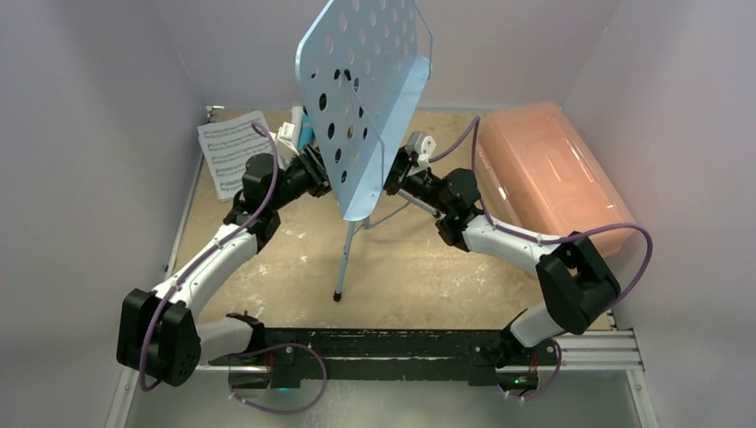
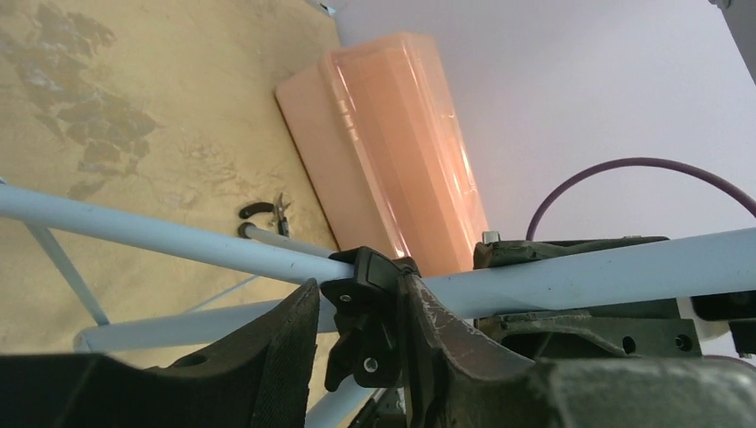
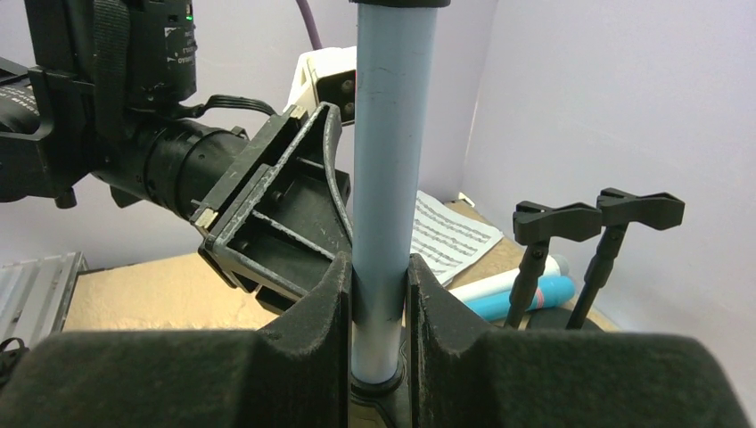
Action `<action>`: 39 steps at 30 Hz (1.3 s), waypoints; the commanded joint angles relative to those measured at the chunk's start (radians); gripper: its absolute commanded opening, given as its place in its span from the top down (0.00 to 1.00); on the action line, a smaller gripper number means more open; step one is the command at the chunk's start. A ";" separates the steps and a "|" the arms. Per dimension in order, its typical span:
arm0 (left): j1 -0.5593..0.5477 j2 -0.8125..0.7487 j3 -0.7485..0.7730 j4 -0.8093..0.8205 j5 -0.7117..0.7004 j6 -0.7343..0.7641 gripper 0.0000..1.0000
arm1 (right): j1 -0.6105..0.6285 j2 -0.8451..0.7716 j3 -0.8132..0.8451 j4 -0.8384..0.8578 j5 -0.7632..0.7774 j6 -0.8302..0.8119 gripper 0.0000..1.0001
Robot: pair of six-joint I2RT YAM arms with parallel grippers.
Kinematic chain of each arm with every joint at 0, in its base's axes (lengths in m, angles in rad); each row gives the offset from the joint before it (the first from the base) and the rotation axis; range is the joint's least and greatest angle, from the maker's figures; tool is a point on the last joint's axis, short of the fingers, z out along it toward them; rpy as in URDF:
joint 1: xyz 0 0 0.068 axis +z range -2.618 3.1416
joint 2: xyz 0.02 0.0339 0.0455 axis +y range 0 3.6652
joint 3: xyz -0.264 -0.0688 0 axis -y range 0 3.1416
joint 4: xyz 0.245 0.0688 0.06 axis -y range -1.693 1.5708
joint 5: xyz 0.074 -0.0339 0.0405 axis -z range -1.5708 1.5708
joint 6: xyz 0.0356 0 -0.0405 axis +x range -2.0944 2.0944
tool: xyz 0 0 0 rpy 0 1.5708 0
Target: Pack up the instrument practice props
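Observation:
The light-blue perforated music rack (image 1: 365,89) stands upright on its tripod legs (image 1: 349,254) at mid table. My left gripper (image 1: 316,174) is part open at the black clamp (image 2: 370,303) on the rack's pole (image 2: 579,272). My right gripper (image 1: 392,174) is shut on the pole (image 3: 385,178) from the other side, fingers (image 3: 312,312) pressed on it. Sheet music (image 1: 230,153) lies at the back left and shows in the right wrist view (image 3: 450,236). A white cylinder (image 3: 508,281) and a blue cylinder (image 3: 539,296) lie beside two black mic holders (image 3: 546,223) (image 3: 640,209).
The pink translucent box (image 1: 548,169) lies closed at the back right, also in the left wrist view (image 2: 383,152). Small black-handled pliers (image 2: 266,214) lie on the tabletop near it. Walls close in the table on the left, back and right.

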 commanded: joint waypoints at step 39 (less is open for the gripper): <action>-0.009 0.032 -0.071 -0.258 -0.221 0.197 0.73 | -0.004 -0.033 -0.010 0.034 -0.033 -0.056 1.00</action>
